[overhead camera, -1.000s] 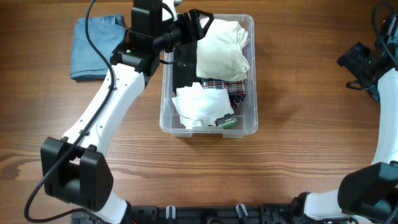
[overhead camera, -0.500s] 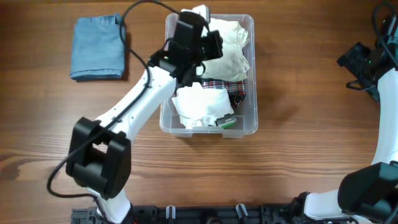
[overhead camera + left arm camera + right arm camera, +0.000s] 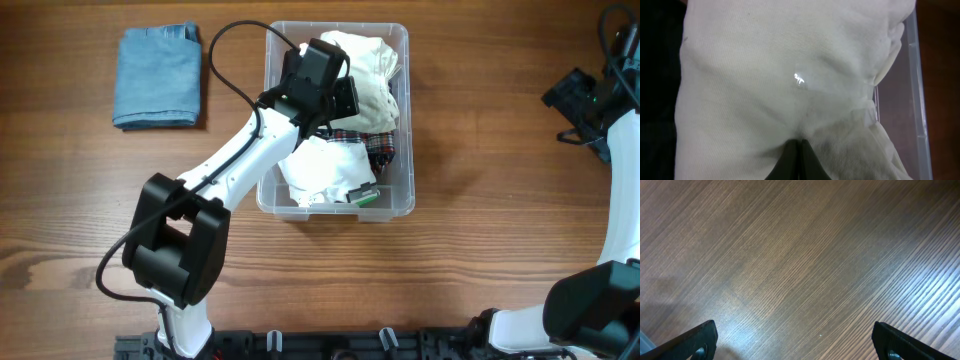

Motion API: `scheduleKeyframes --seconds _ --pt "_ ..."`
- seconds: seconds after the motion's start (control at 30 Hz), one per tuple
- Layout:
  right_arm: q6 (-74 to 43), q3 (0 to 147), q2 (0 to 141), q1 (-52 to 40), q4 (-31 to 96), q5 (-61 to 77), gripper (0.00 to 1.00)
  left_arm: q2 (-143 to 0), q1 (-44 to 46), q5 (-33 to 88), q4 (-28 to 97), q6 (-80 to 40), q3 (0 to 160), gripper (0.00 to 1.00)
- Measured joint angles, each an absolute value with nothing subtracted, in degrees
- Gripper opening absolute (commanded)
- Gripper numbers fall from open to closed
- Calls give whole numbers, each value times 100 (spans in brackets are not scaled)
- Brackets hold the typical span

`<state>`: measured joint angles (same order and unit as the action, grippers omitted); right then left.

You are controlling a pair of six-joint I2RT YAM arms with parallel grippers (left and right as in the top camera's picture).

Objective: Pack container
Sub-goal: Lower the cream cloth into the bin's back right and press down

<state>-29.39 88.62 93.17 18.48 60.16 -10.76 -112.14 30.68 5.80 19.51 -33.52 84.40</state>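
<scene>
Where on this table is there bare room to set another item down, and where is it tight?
Widest free patch: bare table between the container and the right arm. Also free: the strip along the near edge below the container, right of the left arm. Crowded: inside the container, filled with cloths; the gap beside the blue cloth is narrow.
</scene>
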Motion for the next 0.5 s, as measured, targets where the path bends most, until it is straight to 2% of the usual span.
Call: scheduleKeyframes --seconds 0.13,0.5 --pt "-2936 8862 9317 1848 6018 -1076 100 -11216 3083 580 1820 -3352 8451 4" --pt "-2939 8862 9317 1848 5894 -1076 100 -10694 3109 261 257 -2917 8451 4"
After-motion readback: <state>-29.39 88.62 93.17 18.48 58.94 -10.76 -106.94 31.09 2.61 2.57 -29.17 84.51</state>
